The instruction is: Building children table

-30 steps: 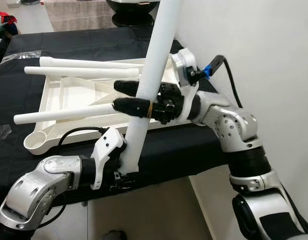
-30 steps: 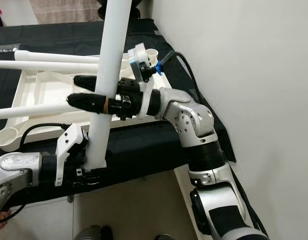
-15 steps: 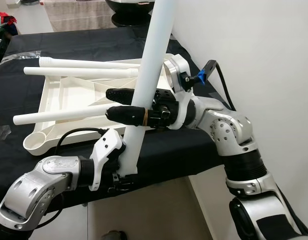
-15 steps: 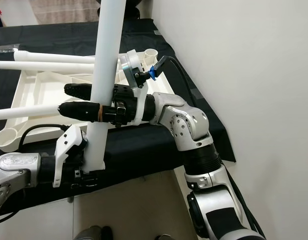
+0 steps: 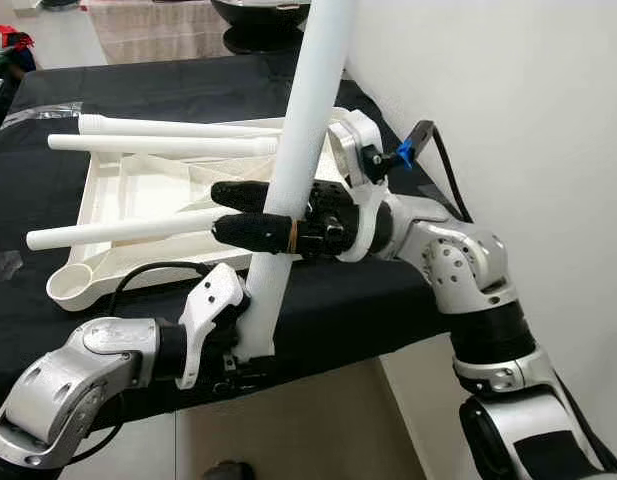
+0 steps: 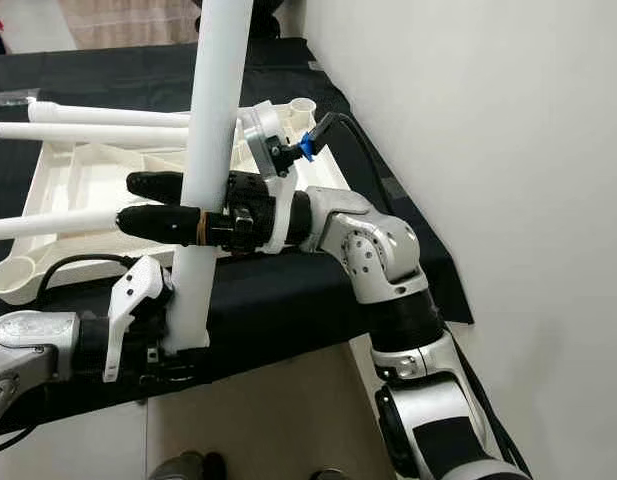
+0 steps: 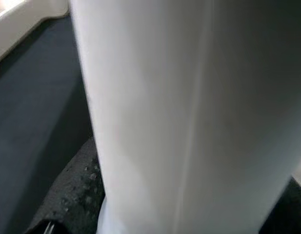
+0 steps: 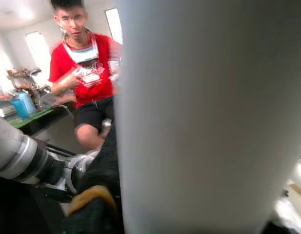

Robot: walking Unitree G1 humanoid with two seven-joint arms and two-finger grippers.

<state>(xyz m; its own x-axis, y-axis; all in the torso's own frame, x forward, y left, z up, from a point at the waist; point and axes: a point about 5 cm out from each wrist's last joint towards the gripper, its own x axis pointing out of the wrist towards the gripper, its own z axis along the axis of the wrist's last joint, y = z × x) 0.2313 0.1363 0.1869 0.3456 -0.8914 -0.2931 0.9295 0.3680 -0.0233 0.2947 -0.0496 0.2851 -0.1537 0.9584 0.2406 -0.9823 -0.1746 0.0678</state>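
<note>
The loose table leg (image 5: 293,160) stands nearly upright, leaning rightward at its top, held low by the left gripper (image 5: 240,345) and mid-length between the right gripper (image 5: 250,212) fingers (upturned tabletop (image 5: 128,215) lies beyond on the desk (image 5: 168,90))

head eyes look down; both wrist views press against the leg (image 5: 298,150).

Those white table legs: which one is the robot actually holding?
The thick white leg that stands nearly upright. The left gripper holds its bottom end and the right gripper clamps its middle. The other three legs lie loose across the upturned tabletop.
</note>
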